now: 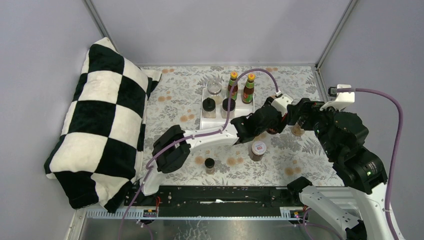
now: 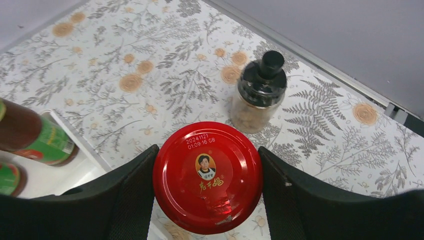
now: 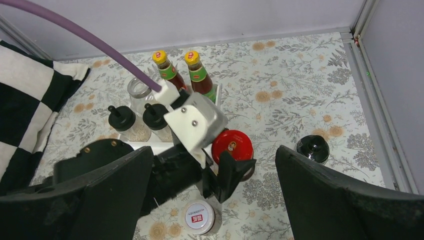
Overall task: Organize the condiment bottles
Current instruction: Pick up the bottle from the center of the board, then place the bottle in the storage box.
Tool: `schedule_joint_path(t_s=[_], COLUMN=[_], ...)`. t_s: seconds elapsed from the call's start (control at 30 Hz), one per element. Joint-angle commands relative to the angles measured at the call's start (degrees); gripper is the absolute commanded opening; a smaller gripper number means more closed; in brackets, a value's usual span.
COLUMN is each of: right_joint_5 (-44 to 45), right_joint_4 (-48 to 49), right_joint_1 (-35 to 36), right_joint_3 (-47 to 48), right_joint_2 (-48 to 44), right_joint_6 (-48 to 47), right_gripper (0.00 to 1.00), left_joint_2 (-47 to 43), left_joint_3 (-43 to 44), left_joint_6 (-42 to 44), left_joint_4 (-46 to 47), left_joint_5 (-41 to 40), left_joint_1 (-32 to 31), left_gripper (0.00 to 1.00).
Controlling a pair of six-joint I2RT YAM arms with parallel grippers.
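Note:
My left gripper (image 1: pixel 264 124) is shut on a red-lidded jar (image 2: pixel 207 177), a finger (image 2: pixel 125 200) pressing each side; the jar shows just right of the white tray in the right wrist view (image 3: pixel 231 145). The tray (image 1: pixel 216 123) holds two red-sauce bottles (image 1: pixel 233 85) (image 1: pixel 248 88), a clear-lidded jar (image 1: pixel 214 88) and two black-lidded jars (image 1: pixel 209 106) (image 1: pixel 228 105). A white-lidded jar (image 1: pixel 258 148), a small black-lidded jar (image 1: pixel 209 164) and another black-lidded jar (image 2: pixel 260 90) stand on the table. My right gripper (image 3: pixel 215 200) is wide open and empty above the left gripper.
A black and white checkered pillow (image 1: pixel 100 125) fills the table's left side. Grey walls close the back and both sides. The left arm's purple cable (image 1: pixel 260 72) arches over the tray. The table has a floral cover (image 1: pixel 300 85).

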Motion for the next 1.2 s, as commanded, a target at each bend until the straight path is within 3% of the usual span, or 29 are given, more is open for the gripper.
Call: schedule_joint_path(t_s=[0.0,1.17], right_joint_5=[-0.67,-4.95], right_joint_4=[2.67,7.11], right_joint_1=[-0.10,-0.16], right_joint_3=[-0.53,-8.87], right_joint_2=[-0.14,1.69], right_joint_6=[-0.35,3.92], right_gripper=[1.00,1.00], left_joint_2=[-5.93,-33.16], left_joint_3=[0.16,-36.79], left_joint_6=[0.51,-4.20], left_joint_4=[5.71,11.93], left_joint_5=[-0.40,-5.81], left_joint_1=[1.48,15.69], left_gripper=[0.66,0.66])
